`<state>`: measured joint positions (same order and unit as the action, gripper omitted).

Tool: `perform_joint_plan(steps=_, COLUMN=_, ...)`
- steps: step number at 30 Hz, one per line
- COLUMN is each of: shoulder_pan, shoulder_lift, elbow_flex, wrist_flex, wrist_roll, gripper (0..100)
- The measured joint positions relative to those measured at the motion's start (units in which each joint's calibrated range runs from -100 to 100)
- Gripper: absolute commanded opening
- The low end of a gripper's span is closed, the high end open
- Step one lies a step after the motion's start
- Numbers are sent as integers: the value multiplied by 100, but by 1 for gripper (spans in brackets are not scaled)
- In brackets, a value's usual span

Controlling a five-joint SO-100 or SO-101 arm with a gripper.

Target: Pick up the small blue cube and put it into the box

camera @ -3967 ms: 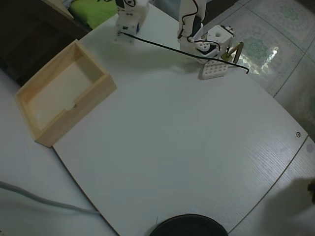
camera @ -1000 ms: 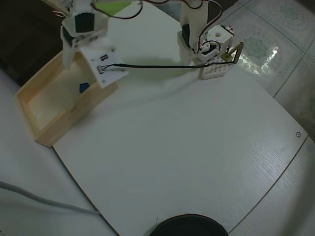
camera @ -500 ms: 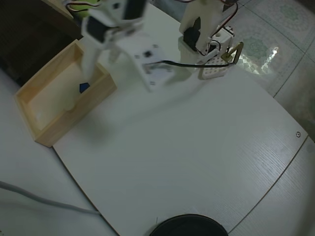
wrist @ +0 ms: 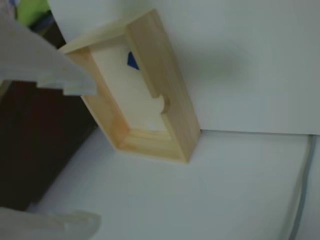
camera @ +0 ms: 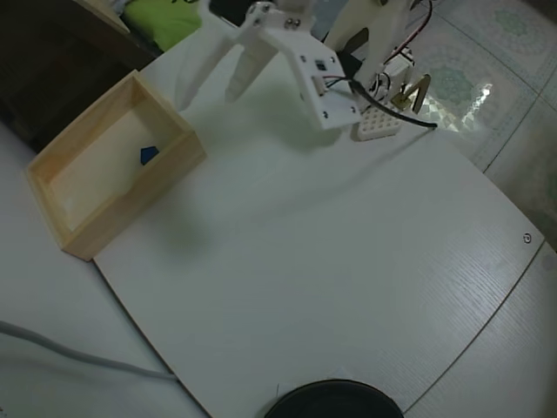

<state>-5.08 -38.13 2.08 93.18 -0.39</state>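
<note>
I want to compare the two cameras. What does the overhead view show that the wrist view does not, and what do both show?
Only the overhead view shows the white perforated block near the arm's base, the dark round object at the bottom edge, the patterned floor and the whole open gripper from above. Only the wrist view shows the notch in the box wall from close by. Both show the box with the small blue cube inside it, and the grey cable.
</note>
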Motion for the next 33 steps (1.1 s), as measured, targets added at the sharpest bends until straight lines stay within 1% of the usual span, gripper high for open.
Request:
perform_joint_plan(steps=12, shoulder_pan=-52, shoulder_lift=-2302, elbow_flex=3864, wrist_flex=-1851, wrist_roll=11, gripper=23)
perform_joint_plan(steps=17, shoulder_pan=-52, shoulder_lift=-3352, elbow_flex=4860, wrist_flex=-2576, wrist_roll=11, gripper=23)
perform_joint_plan(steps=25, shoulder_pan=-44, shoulder_lift=-4799, elbow_flex=6226, wrist_flex=-3207, wrist_roll=11, gripper=23)
perform_joint_plan(steps=33, shoulder_pan=-52, shoulder_lift=-5620, elbow_flex=7149, wrist_flex=-3284, wrist_roll=11, gripper=23)
